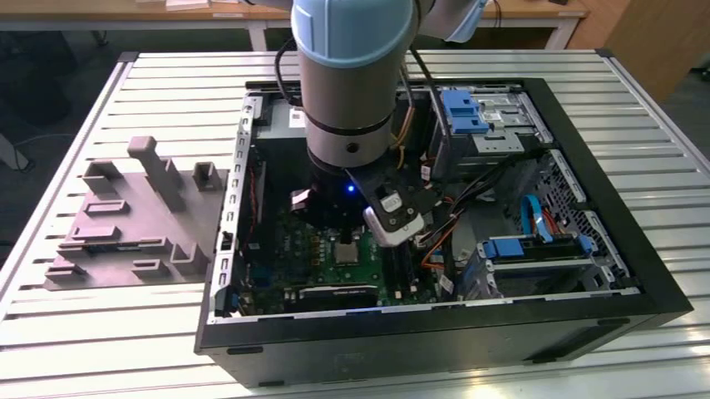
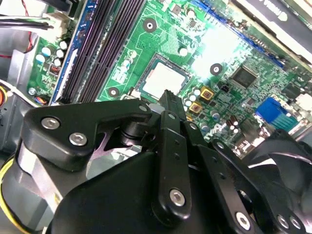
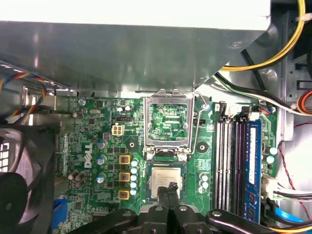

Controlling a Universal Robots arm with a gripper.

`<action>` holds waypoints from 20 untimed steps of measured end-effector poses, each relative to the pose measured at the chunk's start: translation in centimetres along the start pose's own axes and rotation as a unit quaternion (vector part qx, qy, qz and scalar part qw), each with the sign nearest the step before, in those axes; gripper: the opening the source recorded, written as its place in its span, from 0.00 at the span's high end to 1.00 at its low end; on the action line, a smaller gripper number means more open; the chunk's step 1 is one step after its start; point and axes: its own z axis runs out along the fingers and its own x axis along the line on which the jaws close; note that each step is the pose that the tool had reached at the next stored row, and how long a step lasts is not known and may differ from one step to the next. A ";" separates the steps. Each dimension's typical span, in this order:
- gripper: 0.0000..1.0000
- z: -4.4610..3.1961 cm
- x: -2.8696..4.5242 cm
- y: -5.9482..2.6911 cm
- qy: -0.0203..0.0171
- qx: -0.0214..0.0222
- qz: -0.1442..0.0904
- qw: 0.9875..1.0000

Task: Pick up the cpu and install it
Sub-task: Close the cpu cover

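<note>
One cpu (image 3: 165, 178) sits in the motherboard (image 3: 97, 141) socket; the one gripper (image 3: 171, 187) hovers above it, fingers pressed together.

The work surface is a white table of long metal slats (image 1: 111, 332) running across the exterior view, with narrow dark gaps between the slats and a raised frame along its far edge. Beyond that far edge stands a light wooden bench with white legs (image 1: 258, 25), carrying small pale items too indistinct to identify. At the exterior view's upper right there is a brown wooden panel (image 1: 654, 37), upright and just past the table corner. The floor under the bench and at the exterior view's far left is dark and in shadow (image 1: 39, 75). Lighting is even and diffuse; the slats show soft highlights, without hard shadows.
</note>
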 end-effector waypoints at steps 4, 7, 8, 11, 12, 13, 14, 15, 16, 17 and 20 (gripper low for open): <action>0.89 -0.01 0.00 0.00 0.000 0.000 -0.015 1.000; 0.89 -0.02 0.00 0.00 0.001 0.000 -0.042 0.999; 0.89 -0.02 0.00 0.00 0.002 0.000 -0.051 0.999; 0.89 0.00 0.00 0.00 0.002 0.000 -0.079 0.997; 0.89 0.01 0.00 0.00 0.003 0.000 -0.088 0.996; 0.89 0.02 -0.01 0.00 0.003 0.000 -0.096 0.995; 0.89 0.02 -0.03 0.00 0.003 0.000 -0.102 0.995; 0.89 0.03 -0.07 0.00 0.003 0.000 -0.107 0.994; 0.89 0.04 -0.14 0.00 0.003 0.000 -0.109 0.994; 0.89 0.04 -0.23 0.00 0.003 0.000 -0.109 0.994; 0.89 0.04 -0.57 0.05 0.003 0.000 -0.109 0.994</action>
